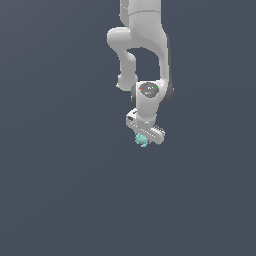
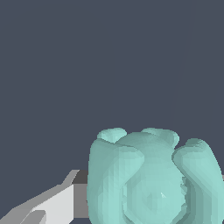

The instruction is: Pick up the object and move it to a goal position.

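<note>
The object (image 1: 142, 140) is a small teal lumpy figure with short rounded protrusions. In the exterior view it sits just under the white gripper (image 1: 145, 138), mostly covered by the hand. In the wrist view the object (image 2: 151, 179) fills the space between the jaws, pressed against one grey-white finger (image 2: 48, 208); the other finger is hidden behind it. The gripper is shut on the object. The arm hangs down from the top of the exterior view.
A plain dark blue-grey surface (image 1: 60, 190) fills both views. No other objects, edges or containers show.
</note>
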`<act>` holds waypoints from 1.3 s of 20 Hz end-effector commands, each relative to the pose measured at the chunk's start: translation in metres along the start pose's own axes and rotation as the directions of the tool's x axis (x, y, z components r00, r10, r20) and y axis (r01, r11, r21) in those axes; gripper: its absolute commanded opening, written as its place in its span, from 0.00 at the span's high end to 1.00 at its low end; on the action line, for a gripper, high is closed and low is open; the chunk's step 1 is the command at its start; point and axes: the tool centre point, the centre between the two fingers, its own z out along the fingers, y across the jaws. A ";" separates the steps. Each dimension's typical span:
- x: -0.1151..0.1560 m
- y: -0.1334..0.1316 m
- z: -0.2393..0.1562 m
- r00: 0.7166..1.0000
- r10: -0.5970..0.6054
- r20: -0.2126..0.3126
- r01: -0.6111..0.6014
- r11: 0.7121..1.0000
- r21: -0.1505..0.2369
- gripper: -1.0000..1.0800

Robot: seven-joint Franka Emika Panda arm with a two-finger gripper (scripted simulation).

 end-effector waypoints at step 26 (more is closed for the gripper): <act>0.130 -0.026 -0.118 0.959 -0.131 -0.253 0.215 0.914 0.345 1.00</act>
